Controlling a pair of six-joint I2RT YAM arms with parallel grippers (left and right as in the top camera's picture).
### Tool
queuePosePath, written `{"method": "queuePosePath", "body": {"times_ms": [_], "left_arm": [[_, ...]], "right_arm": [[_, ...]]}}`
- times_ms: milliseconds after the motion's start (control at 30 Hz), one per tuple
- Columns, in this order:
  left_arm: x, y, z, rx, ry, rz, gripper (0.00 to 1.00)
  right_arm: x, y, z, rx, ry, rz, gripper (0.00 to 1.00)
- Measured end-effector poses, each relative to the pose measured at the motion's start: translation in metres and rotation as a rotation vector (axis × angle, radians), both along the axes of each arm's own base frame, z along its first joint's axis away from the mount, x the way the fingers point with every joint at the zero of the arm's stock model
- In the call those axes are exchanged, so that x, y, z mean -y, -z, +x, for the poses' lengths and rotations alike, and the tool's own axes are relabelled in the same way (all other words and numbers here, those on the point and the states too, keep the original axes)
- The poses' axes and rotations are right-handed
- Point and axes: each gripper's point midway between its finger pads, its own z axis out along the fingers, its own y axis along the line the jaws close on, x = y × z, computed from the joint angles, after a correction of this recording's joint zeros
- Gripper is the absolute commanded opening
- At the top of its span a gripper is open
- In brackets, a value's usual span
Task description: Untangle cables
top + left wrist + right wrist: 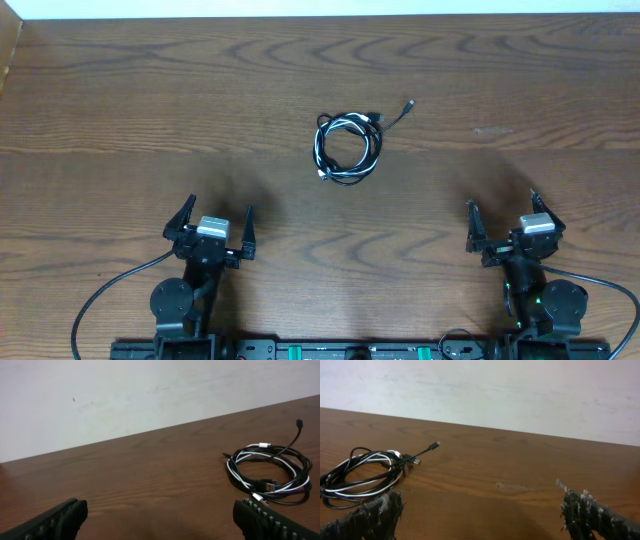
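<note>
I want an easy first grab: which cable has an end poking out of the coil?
The black cable: its plug end trails out from the coil to the far right, alone on the table. The white cable lies within the coil.

Looking straight down on the whole table (120, 100) from overhead; low and close from each wrist, skimming across it toward the far wall (150, 390); sharing the cables (350, 125) in all three views.

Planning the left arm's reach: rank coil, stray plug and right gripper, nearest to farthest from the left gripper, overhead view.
From the left gripper:
1. The coil, table centre, ahead to its right.
2. The stray plug, just beyond the coil, farther right.
3. The right gripper, far right, near edge.
</note>
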Motion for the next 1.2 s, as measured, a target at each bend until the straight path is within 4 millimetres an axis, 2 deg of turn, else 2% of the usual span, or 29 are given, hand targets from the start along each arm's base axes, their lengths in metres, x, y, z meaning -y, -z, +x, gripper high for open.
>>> {"method": "queuePosePath", "body": {"times_ms": [500, 767, 1067, 1133, 1200], "left_arm": [[-0.002, 0.000, 0.000, -0.002, -0.013, 0.001, 0.98], [-0.003, 0.016, 0.003, -0.121, -0.018, -0.001, 0.98], [-0.003, -0.021, 0.017, -0.161, -0.012, -0.003, 0.98], [0.003, -0.034, 0.024, -0.186, 0.023, -0.010, 0.98], [0.006, -0.045, 0.031, -0.208, 0.039, -0.022, 0.98]], "right_arm": [[0.000, 0.000, 0.000, 0.000, 0.000, 0.000, 0.99], [0.000, 0.000, 0.000, -0.001, 0.000, 0.005, 0.99], [-0.003, -0.003, -0.004, -0.042, -0.014, 0.034, 0.99], [-0.004, -0.009, -0.007, -0.060, -0.015, 0.045, 0.99], [-0.004, -0.023, -0.010, -0.060, -0.016, 0.050, 0.99]]}}
